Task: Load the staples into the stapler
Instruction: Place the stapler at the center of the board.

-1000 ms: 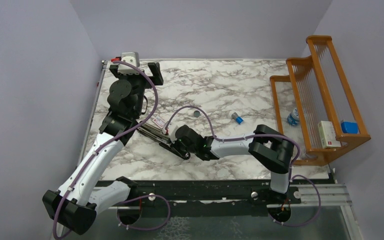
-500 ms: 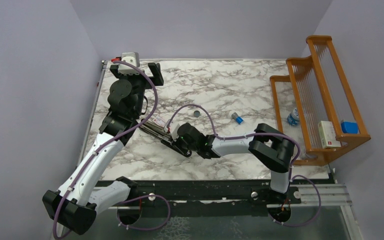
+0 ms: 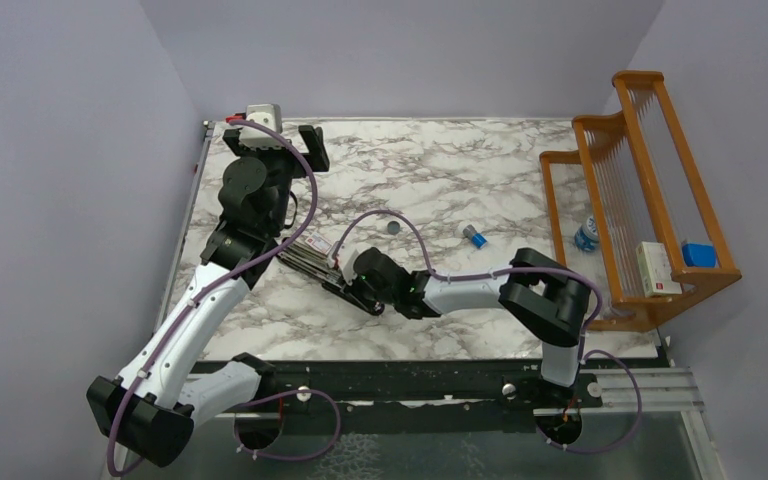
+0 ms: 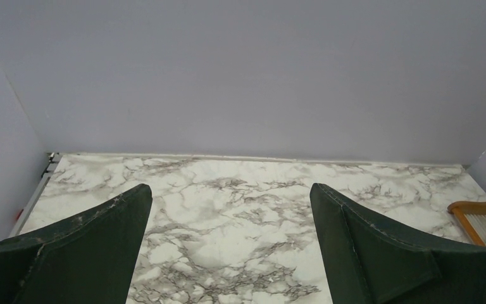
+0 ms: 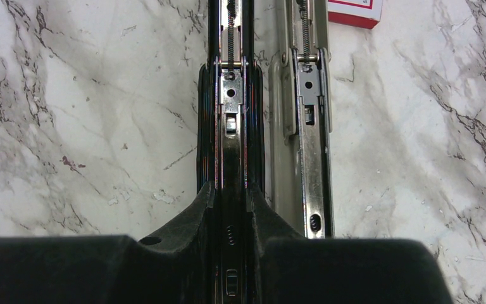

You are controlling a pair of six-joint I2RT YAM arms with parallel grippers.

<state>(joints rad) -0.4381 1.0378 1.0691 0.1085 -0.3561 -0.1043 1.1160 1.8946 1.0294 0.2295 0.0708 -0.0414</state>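
A marble-patterned bench (image 3: 480,170) filled the overhead view, with a tall wooden rack (image 3: 650,150) standing along its right edge.

The left arm (image 3: 200,300) stretched from its base at the near left up to the far left corner. Its wrist was raised above the bench and aimed at the back wall, and the left jaws were spread wide apart, holding nothing.

The right arm (image 3: 480,290) folded at the elbow near the rack, and its forearm reached low and leftward across the middle of the bench.

The right jaws were clamped on the black stapler (image 5: 231,126). The stapler lay opened out flat on the bench, left of centre, with a second, grey-beige stapler lying open just beside it.

A small white-and-red box (image 5: 353,11) rested by the far end of the stapler. Whether the staples sat in the stapler's channel could not be told.

Further right, a little blue-and-white cylinder (image 3: 475,236) and a small dark disc (image 3: 393,227) lay well apart from the stapler
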